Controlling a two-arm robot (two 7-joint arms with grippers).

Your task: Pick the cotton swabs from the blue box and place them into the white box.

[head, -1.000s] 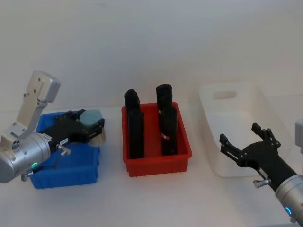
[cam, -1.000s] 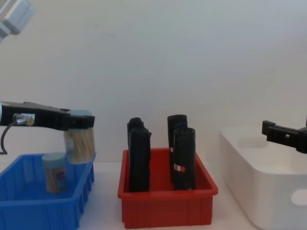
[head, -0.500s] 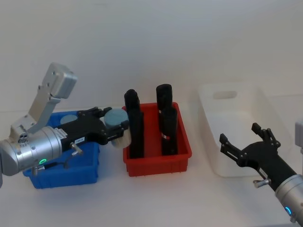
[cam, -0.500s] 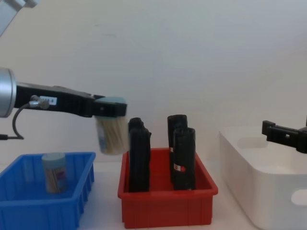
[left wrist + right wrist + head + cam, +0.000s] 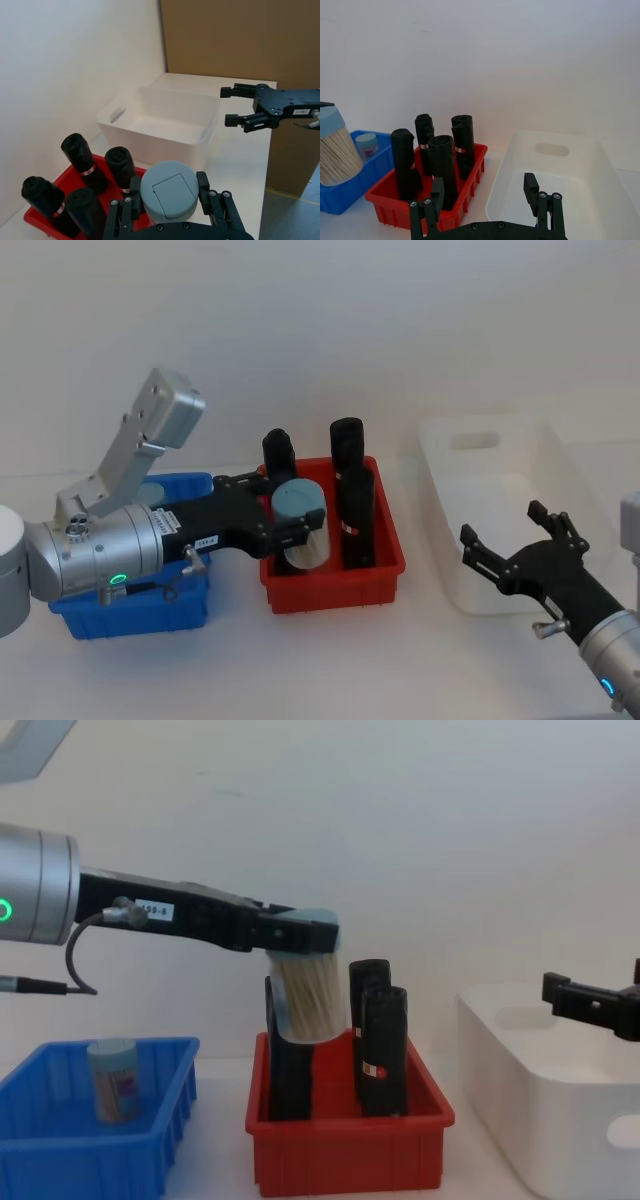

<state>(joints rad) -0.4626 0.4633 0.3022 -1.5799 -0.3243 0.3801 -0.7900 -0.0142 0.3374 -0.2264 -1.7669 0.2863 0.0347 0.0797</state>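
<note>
Held jar: a clear cylindrical cotton swab jar (image 5: 311, 1000) with a pale blue-grey lid, packed with thin tan sticks. It hangs in the air over the 9 o'clock side of the red bin, lid uppermost and slightly tilted. From the chest it overlaps the front of the left-hand black cylinders.
Grip: the black left gripper (image 5: 298, 524) has its fingers closed on the jar at the lid, one on each side. The jar's body hangs free below them.
Left arm: silver, reaching in from 9 o'clock above the blue box.
Second jar: another clear cotton swab jar (image 5: 113, 1078) with a pinkish label. It stands upright inside the blue box, well apart from the held one.
Blue box: a low bright-blue plastic bin (image 5: 100, 1160) with ribbed sides, just beside the red bin at its 9 o'clock.
Red bin: a low red plastic bin (image 5: 345, 1160) in the middle. It holds four tall black cylinders (image 5: 347, 445) with red-white labels, all standing.
White box: a large white plastic tub (image 5: 545, 1110) with rounded corners and an oval handle cut-out. It sits at 3 o'clock of the red bin, near it but apart.
Right gripper: the black right gripper (image 5: 502, 522) has its fingers spread wide with nothing between them. It hovers above the white box's 6 o'clock end.
Surface: a white table (image 5: 400, 670) under all three containers.
</note>
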